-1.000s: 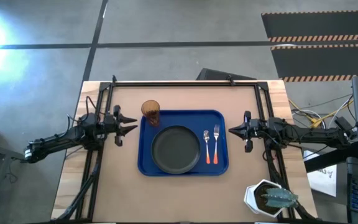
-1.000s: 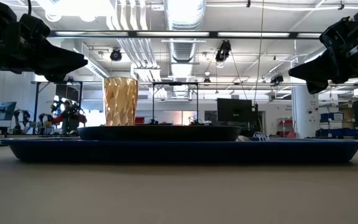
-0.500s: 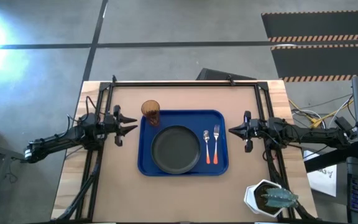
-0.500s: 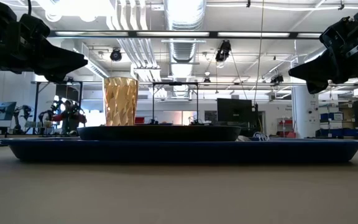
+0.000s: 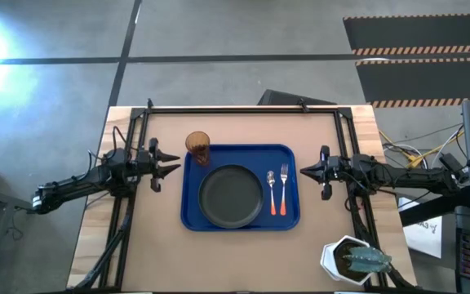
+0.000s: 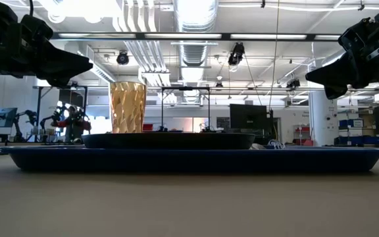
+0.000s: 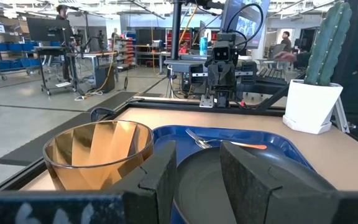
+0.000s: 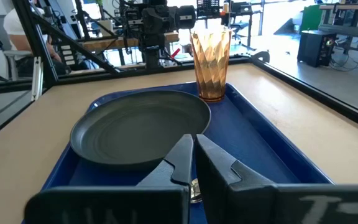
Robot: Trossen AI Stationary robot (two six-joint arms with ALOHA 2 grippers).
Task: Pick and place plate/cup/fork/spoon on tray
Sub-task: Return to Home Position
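The blue tray [image 5: 292, 216] lies in the middle of the table. On it rest the dark plate [image 5: 231, 196], the orange-handled spoon [image 5: 272, 194] and the silver fork [image 5: 284, 184], side by side to the plate's right. The amber cup [image 5: 198, 147] stands upright at the tray's far left corner; it also shows in the right wrist view [image 8: 211, 59]. My left gripper [image 5: 174, 167] is open and empty, above the table just left of the tray, close to the cup [image 7: 98, 152]. My right gripper [image 5: 303, 171] is shut and empty, just right of the tray.
A white hexagonal pot with a cactus [image 5: 353, 260] stands at the table's near right corner. A dark metal frame [image 5: 243, 108] runs along the far edge and both sides of the table. Bare table lies in front of the tray [image 5: 235, 261].
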